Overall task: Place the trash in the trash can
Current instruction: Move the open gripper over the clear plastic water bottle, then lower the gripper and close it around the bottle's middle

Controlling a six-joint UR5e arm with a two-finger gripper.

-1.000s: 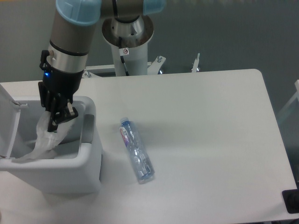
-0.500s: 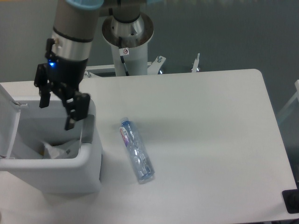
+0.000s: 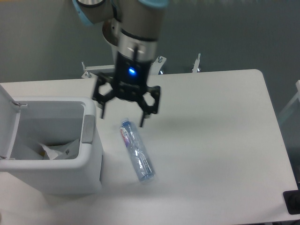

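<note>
Change since half a second ago: the gripper [image 3: 123, 115] was over the trash can [image 3: 89, 161], near its right rim; it now hangs over the table [image 3: 211, 136], right of the can and above the upper end of the bottle [image 3: 137, 150].
Change since a second ago: the wrapper [image 3: 52, 151] hung from the fingers above the can's opening; now it lies inside the can, free of the gripper.
Unchanged: the bottle lies in the same spot and at the same slant; the can has not shifted.
Claw: spread wide and holding nothing, its two dark fingers [image 3: 143, 105] standing apart on either side of the blue light on the wrist.
Wrapper: crumpled white, low in the can toward its near wall, only partly visible past the rim.
Bottle: clear plastic with a red-and-blue label near its upper end, lying on its side on the table just right of the can, slanting from upper left to lower right, not touched by the gripper.
Trash can: pale grey-white, at the table's left edge, lid [image 3: 8, 117] standing open on the left, grey tab [image 3: 88, 129] on the right wall.
Hidden or unclear: the arm's upper links leave the top of the view; the can's lid and left side are cut by the left edge; the gripper's height above the bottle cannot be judged; the wrapper's label cannot be made out.
Arm base: white pedestal [image 3: 129, 58] behind the table, mostly covered by the arm.
</note>
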